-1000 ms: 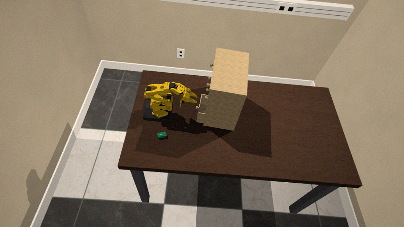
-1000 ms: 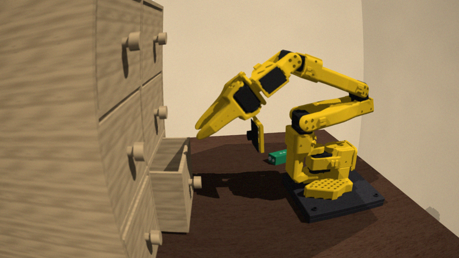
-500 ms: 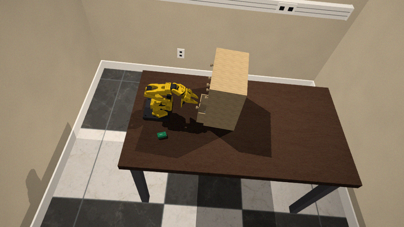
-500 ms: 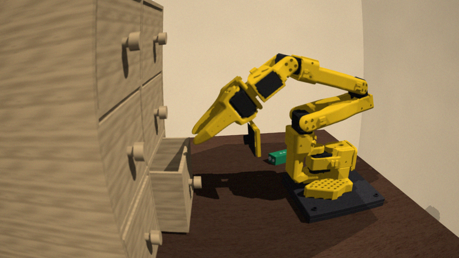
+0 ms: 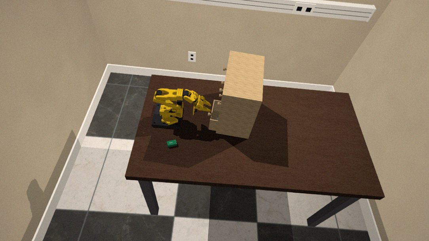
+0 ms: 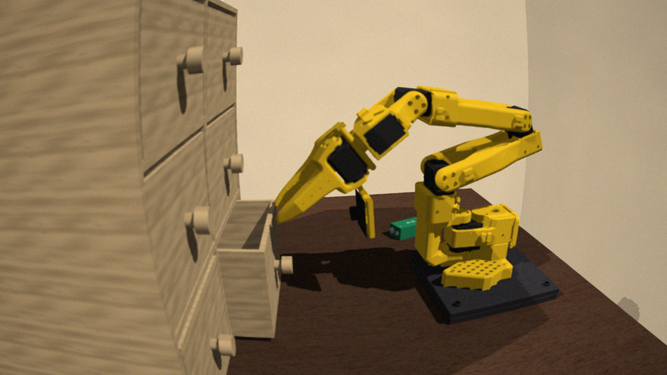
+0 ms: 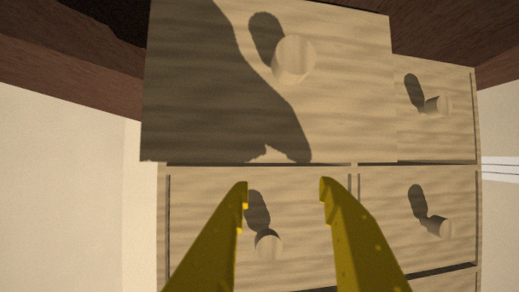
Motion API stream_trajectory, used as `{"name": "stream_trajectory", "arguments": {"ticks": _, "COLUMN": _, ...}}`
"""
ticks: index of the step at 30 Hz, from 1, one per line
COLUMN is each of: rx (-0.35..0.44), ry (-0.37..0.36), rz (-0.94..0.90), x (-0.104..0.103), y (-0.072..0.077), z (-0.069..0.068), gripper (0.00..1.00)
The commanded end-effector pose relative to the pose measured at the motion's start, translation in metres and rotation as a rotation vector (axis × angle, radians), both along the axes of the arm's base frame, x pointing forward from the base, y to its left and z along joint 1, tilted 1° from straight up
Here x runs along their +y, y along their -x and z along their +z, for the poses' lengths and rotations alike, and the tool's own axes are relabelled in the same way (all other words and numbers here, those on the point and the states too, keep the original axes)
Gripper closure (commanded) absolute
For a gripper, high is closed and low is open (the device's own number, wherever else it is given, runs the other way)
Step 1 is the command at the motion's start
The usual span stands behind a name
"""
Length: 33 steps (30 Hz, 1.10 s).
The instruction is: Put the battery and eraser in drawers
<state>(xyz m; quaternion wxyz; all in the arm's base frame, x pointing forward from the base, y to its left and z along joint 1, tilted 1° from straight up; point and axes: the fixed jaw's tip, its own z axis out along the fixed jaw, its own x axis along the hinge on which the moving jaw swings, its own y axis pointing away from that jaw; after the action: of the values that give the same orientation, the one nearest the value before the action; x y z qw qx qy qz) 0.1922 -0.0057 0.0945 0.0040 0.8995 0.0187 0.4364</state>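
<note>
The wooden chest (image 5: 240,94) has three rows of two drawers. The right drawer of the bottom row (image 6: 250,263) is pulled partly out; what I see of its inside looks empty, the rest is hidden. It fills the top of the upside-down wrist view (image 7: 269,85). My gripper (image 6: 277,214) is partly open with nothing between the fingers, its tips at the top rim of that drawer's front. It also shows in the wrist view (image 7: 282,192) and in the top view (image 5: 207,107). The left drawer of the middle row (image 7: 416,218) is shut. I see no AAA battery.
A small green block with two dots (image 5: 171,143) lies on the table in front of the arm's base; it also shows behind the arm (image 6: 404,228). The arm's black base plate (image 6: 487,288) sits near the table's left edge. The other drawers are shut.
</note>
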Motion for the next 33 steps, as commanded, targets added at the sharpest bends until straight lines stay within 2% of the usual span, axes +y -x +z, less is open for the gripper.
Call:
{"name": "stream_trajectory", "arguments": {"ticks": 1, "rx": 0.027, "ry": -0.003, "rz": 0.009, "x": 0.002, "y": 0.000, "z": -0.010, "gripper": 0.79}}
{"name": "stream_trajectory", "arguments": {"ticks": 3, "rx": 0.041, "ry": -0.003, "rz": 0.010, "x": 0.002, "y": -0.001, "z": -0.019, "gripper": 0.79}}
{"name": "stream_trajectory", "arguments": {"ticks": 17, "rx": 0.041, "ry": -0.003, "rz": 0.010, "x": 0.002, "y": -0.001, "z": -0.019, "gripper": 0.79}}
{"name": "stream_trajectory", "arguments": {"ticks": 20, "rx": 0.063, "ry": -0.003, "rz": 0.012, "x": 0.003, "y": -0.002, "z": -0.034, "gripper": 0.79}}
{"name": "stream_trajectory", "arguments": {"ticks": 33, "rx": 0.063, "ry": -0.003, "rz": 0.012, "x": 0.003, "y": -0.002, "z": -0.034, "gripper": 0.79}}
